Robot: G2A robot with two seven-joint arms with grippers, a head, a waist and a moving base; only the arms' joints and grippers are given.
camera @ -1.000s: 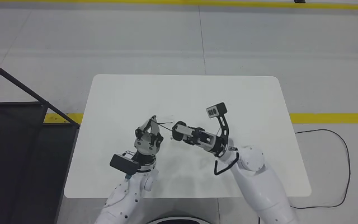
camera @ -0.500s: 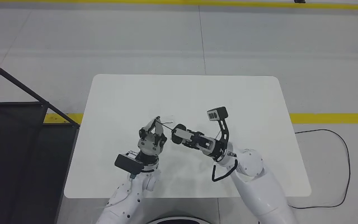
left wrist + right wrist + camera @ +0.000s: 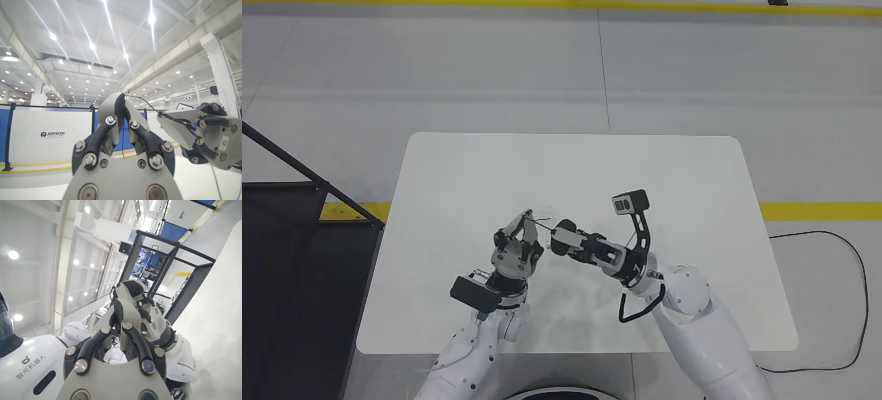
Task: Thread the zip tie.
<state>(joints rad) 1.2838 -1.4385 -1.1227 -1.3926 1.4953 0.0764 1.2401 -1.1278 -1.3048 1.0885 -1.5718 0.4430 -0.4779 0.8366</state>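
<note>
Top view: a white table (image 3: 492, 170) is seen, and the two grippers are held close together over its near part, tip almost to tip. The left gripper (image 3: 525, 220) is pointed away from the robot, and the right gripper (image 3: 555, 234) is pointed sideways at it. In the left wrist view, both pairs of jaws are pressed shut on the thin black zip tie (image 3: 143, 101). The tie is bent in a small curve between the tips, up off the table.
</note>
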